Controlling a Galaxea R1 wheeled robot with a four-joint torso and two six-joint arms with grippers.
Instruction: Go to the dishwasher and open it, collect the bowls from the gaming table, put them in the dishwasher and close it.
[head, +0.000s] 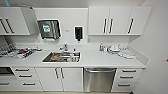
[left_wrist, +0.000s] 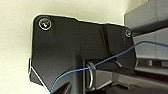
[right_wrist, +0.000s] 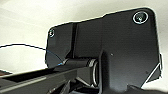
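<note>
The dishwasher (head: 99, 80) sits shut under the white bench (head: 100, 60), right of the sink (head: 62, 57) — its steel front and bar handle face the camera, with white drawers (head: 127, 77) just beside it on the right and cupboard doors (head: 60, 78) on the left. Dishes lie in the sink; a drying rack (head: 15, 51) stands at the bench's far left. A paper-towel dispenser (head: 49, 29) and a soap dispenser (head: 78, 33) hang on the wall. Whether either arm's fingers are open or closed — cannot tell
</note>
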